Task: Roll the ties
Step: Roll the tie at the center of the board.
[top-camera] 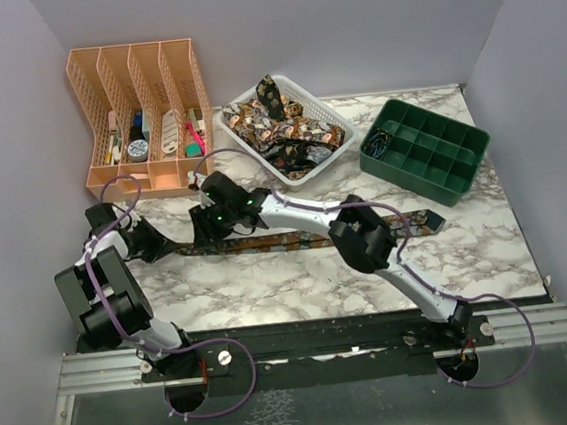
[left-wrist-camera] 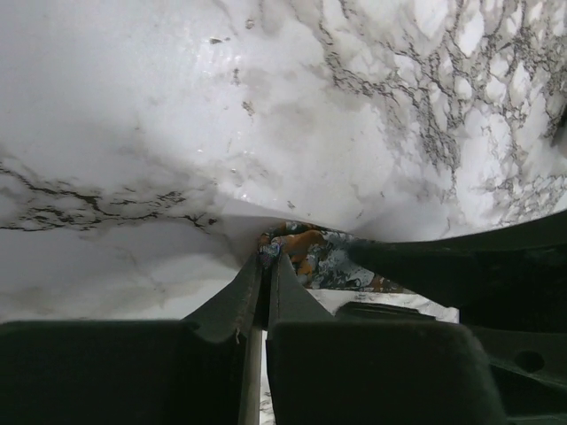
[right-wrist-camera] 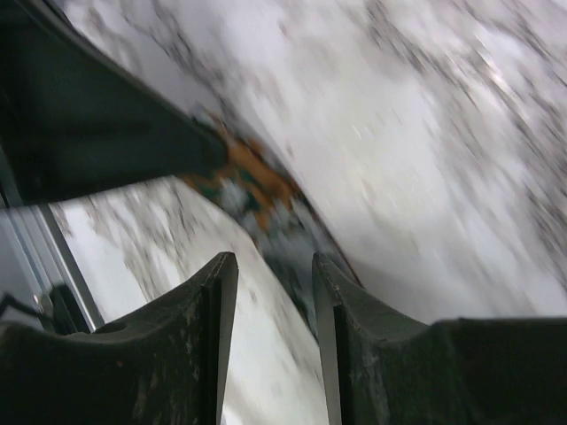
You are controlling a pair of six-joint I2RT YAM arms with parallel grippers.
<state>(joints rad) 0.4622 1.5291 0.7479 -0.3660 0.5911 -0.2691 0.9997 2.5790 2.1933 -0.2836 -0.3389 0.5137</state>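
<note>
One patterned tie point(top-camera: 296, 240) lies flat along the middle of the marble table point(top-camera: 270, 284), its wide end point(top-camera: 427, 221) at the right. My left gripper point(top-camera: 169, 246) is at the tie's left end. In the left wrist view it point(left-wrist-camera: 268, 257) is shut on the orange and grey tip of the tie point(left-wrist-camera: 321, 258). My right gripper point(top-camera: 202, 234) hovers just right of it, reaching in from the right. In the blurred right wrist view it point(right-wrist-camera: 273, 266) is open over the tie point(right-wrist-camera: 257, 188), with nothing gripped.
A white basket point(top-camera: 326, 116) at the back holds more patterned ties point(top-camera: 273, 125). A green compartment tray point(top-camera: 424, 149) stands at the back right. An orange file organizer point(top-camera: 143, 113) stands at the back left. Grey walls close in both sides.
</note>
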